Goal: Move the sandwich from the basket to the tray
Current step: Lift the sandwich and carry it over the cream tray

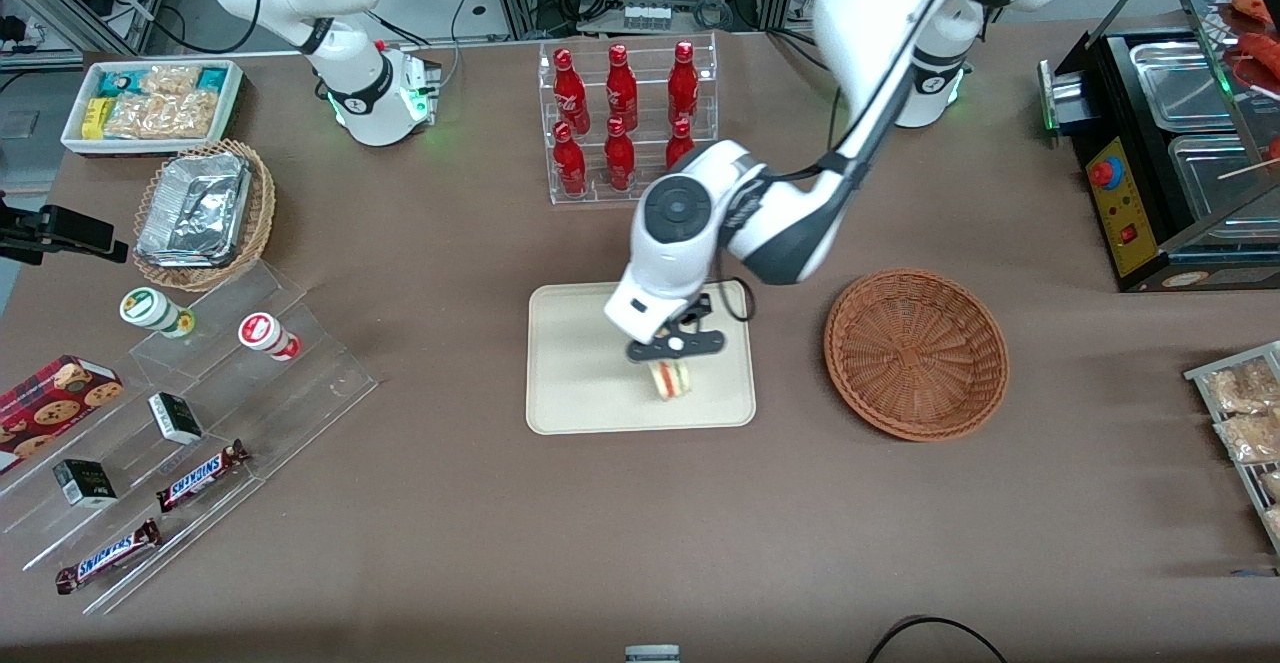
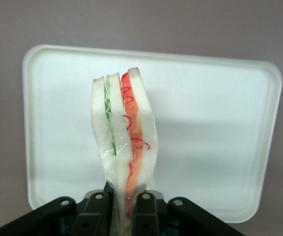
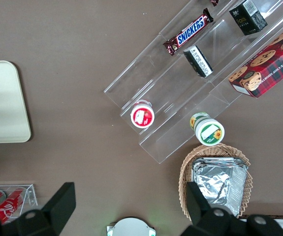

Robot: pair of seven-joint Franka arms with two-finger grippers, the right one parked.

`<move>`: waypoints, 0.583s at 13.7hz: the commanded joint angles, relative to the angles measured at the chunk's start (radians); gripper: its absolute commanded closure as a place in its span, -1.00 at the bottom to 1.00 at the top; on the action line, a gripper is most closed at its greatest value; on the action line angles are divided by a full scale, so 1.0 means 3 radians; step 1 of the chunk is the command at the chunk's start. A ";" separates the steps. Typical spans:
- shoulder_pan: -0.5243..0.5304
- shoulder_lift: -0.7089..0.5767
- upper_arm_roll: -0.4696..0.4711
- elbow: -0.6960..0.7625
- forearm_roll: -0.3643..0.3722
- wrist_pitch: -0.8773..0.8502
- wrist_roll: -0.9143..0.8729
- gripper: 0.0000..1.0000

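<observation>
Sandwich (image 2: 124, 142) clamped upright in the gripper (image 2: 123, 206), well above the tray (image 2: 215, 123)

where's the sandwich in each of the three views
Front view: the sandwich hangs below the gripper, over the tray, beside the empty basket.
Left wrist view: the sandwich stands on edge, clamped in the jaws, with the tray beneath it.
Right wrist view: not in it; only a corner of the tray shows.
Shared landmark: the tray.
</observation>
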 commanded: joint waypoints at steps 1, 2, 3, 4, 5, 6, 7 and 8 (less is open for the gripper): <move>-0.0088 0.0223 0.0048 0.0134 0.0096 0.0218 0.0108 1.00; -0.0099 0.0285 0.0048 0.0134 0.0106 0.0316 0.0108 1.00; -0.0104 0.0315 0.0048 0.0134 0.0151 0.0332 0.0108 1.00; -0.0104 0.0331 0.0043 0.0123 0.0197 0.0342 0.0108 1.00; -0.0104 0.0387 0.0038 0.0128 0.0218 0.0363 0.0108 1.00; -0.0104 0.0433 0.0038 0.0134 0.0244 0.0419 0.0113 1.00; -0.0124 0.0469 0.0023 0.0129 0.0249 0.0465 0.0113 1.00; -0.0195 0.0474 0.0023 0.0123 0.0254 0.0470 0.0108 1.00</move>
